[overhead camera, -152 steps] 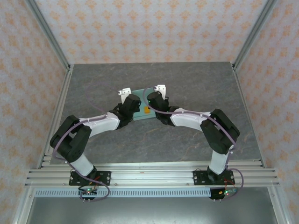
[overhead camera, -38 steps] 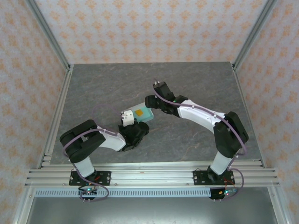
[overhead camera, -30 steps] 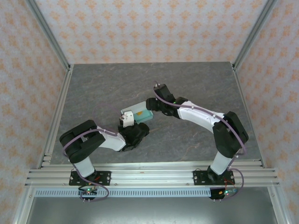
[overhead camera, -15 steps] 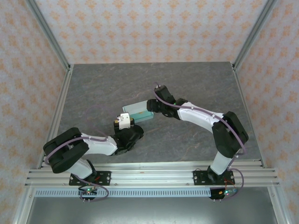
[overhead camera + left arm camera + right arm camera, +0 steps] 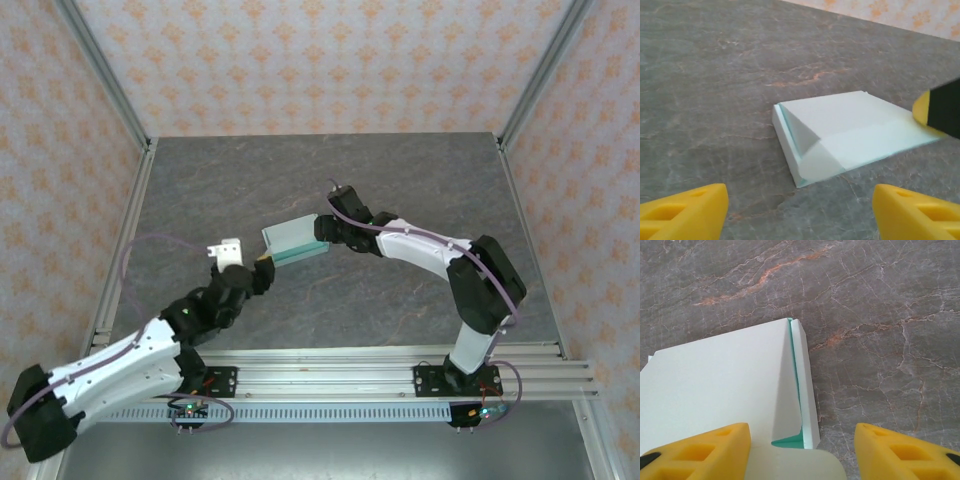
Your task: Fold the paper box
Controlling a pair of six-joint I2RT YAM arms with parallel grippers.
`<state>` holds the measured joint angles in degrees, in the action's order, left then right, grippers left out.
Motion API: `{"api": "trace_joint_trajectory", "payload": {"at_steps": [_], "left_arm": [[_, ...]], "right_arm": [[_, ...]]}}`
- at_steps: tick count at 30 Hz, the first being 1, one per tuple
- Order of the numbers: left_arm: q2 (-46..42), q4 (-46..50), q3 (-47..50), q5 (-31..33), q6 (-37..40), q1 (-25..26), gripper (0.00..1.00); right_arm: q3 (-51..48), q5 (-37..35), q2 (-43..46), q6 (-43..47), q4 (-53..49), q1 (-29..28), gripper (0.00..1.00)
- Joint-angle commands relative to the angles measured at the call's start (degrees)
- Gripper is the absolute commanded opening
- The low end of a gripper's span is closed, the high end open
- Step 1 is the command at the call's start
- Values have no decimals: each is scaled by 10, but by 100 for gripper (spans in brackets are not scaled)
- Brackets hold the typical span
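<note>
Ahead of the left gripper [image 5: 224,247], top external view: the paper box [image 5: 293,240], pale mint card, count one, lying on the grey stone-patterned table [image 5: 400,170]. The left gripper stands apart from the box's near end, jaws spread and empty, judged to be keeping off so that end is free. The right gripper [image 5: 323,229] sits against the box's opposite end, probably to steady it. Arms, count two; grippers, count two.

Left wrist view: the box lies ahead of this gripper and between the lines of its two yellow fingertips, touching neither. It reads as a flattened sleeve with one rounded flap [image 5: 820,160] folded across the end facing the gripper. At the box's far corner, a yellow-and-black fingertip [image 5: 921,107] of the right gripper touches the card.

Right wrist view: the box's end sits below and between the fingers. One finger [image 5: 695,447] hangs over the top panel. The other [image 5: 905,450] hangs over bare table, beside the narrow side wall and apart from it. Jaws parted, nothing visibly pinched; judged a hold-down posture, not a grip. Directly beneath the gripper lies a pale rounded flap, with darker green showing at the seam. The box is not yet a squared, closed carton, so folding is judged part done.
</note>
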<state>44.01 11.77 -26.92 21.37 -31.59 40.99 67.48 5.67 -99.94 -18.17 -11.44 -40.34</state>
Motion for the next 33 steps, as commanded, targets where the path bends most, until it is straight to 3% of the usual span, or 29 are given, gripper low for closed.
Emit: {"api": "trace_joint_trajectory", "payload": {"at_steps": [1, 7, 14, 26, 33], "left_arm": [[33, 80, -52, -117, 43, -72, 76], [230, 35, -152, -179, 68, -151, 78], [417, 37, -242, -152, 106, -171, 79], [483, 6, -210, -166, 97, -170, 78], [472, 3, -211, -178, 92, -163, 78]], "right_arm": [[-9, -23, -12, 17, 6, 1, 57], [-15, -29, -29, 23, 17, 1, 57], [-11, -46, -53, 32, 18, 1, 57], [-3, -73, -106, 52, 15, 3, 56], [29, -81, -115, 85, -3, 3, 56]]}}
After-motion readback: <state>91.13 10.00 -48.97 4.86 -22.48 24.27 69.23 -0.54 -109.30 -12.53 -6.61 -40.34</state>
